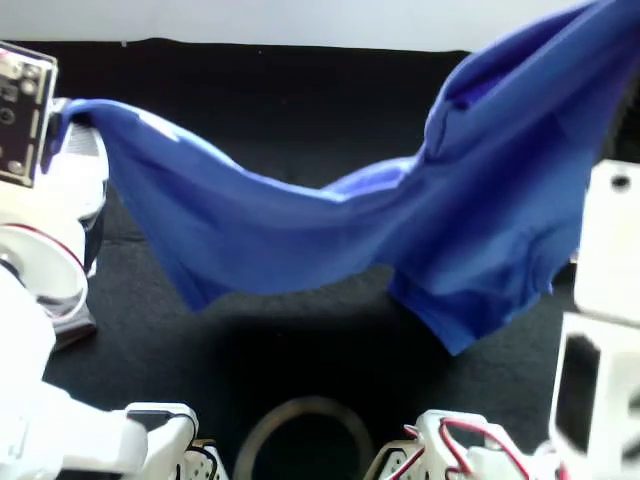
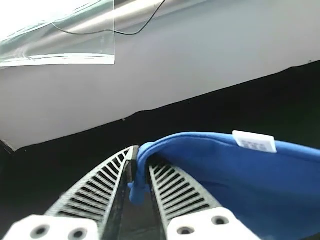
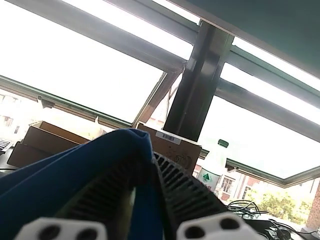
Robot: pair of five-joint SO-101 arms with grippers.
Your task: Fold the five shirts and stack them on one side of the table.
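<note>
One blue shirt [image 1: 450,230], slung above worktop [image 1: 300,110], edge-pinched by closed left gripper [image 2: 136,152] and right gripper [image 3: 148,152]: thin holds may slip under tension.

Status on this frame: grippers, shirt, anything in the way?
Left gripper shut on blue shirt edge. Right gripper shut on it. Shirt hangs spread between them over black table. Ring lies near arm bases.

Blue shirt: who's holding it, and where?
Both claws hold the blue shirt by its edges: the left claw pinches the edge with the white label, the right claw another edge.
</note>
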